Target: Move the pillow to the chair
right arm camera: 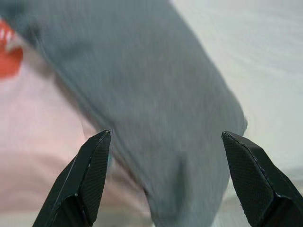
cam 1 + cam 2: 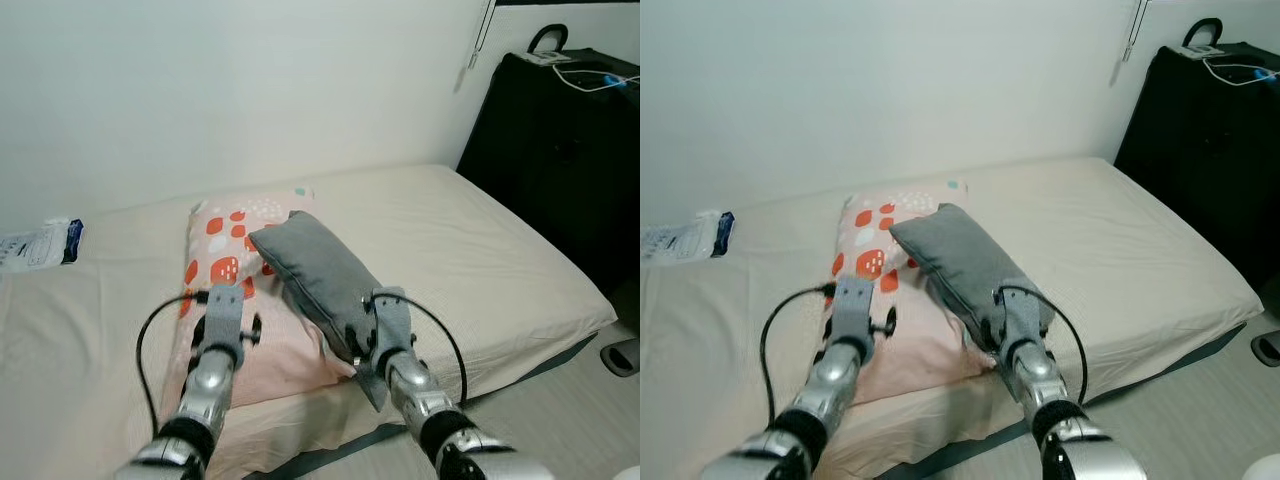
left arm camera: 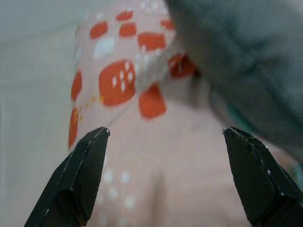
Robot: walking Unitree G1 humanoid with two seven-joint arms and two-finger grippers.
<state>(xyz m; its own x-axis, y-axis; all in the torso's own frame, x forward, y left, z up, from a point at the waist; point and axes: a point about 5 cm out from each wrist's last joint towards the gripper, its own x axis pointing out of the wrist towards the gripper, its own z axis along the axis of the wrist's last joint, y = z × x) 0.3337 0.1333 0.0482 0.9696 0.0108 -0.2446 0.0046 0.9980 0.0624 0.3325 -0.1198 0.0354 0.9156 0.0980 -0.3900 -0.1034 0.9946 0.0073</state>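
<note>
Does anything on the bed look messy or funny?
A bit. The grey pillow lies crooked, half on top of the pink spotted pillow and slanting toward the bed's front edge. A plastic packet sits near the wall. Both grippers, left and right, are open above the pillows.

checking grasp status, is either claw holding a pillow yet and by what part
Nothing is held. The left claw is open over the pink patterned pillow, and the right claw is open at the near end of the grey pillow.
</note>
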